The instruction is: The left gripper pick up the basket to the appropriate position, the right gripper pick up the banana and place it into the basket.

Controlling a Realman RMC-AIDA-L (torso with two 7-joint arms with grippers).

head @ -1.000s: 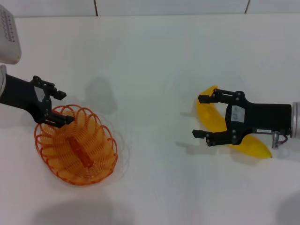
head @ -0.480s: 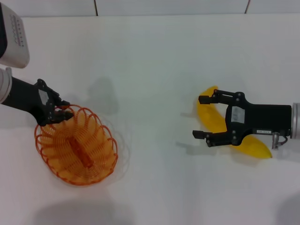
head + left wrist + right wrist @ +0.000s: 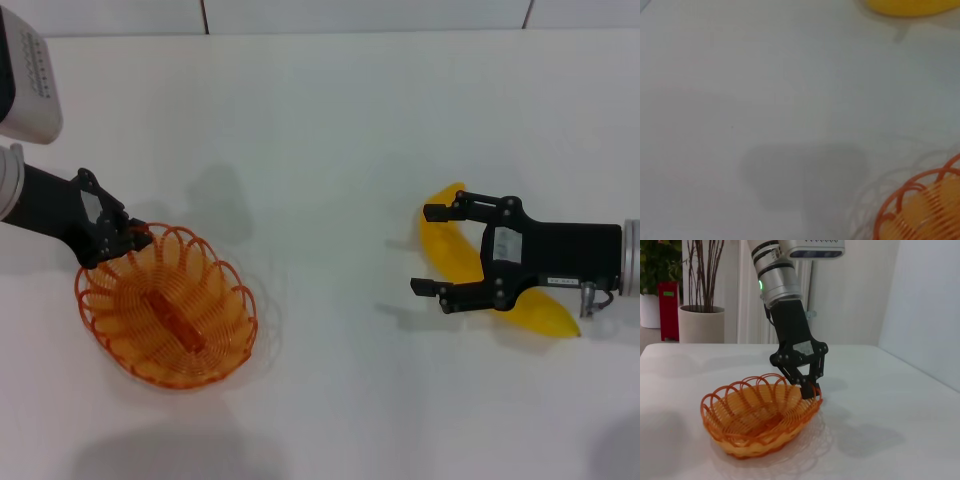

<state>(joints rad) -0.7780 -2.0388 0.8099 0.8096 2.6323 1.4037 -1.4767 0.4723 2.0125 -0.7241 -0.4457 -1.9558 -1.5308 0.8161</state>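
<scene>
Resting on the white table [image 3: 330, 120], the basket [image 3: 166, 307] is pinched at its looped rim by the left gripper [image 3: 122, 238], whose jaws are closed on one edge loop; the far side appears slightly tipped in the right wrist view [image 3: 761, 415]. Being woven wicker, the basket is judged light and springy, so a rim hold should carry it, though it may swing or flex from one loop. The banana [image 3: 450, 245] lies partly beneath the right gripper [image 3: 432, 249], between and behind its jaws, which are spread wide and grip nothing. The banana looks smooth and stiff, likely slippery, and is best taken across its thick middle. The two grippers are well apart. A plant pot [image 3: 701, 323] is seen beyond the table.
</scene>
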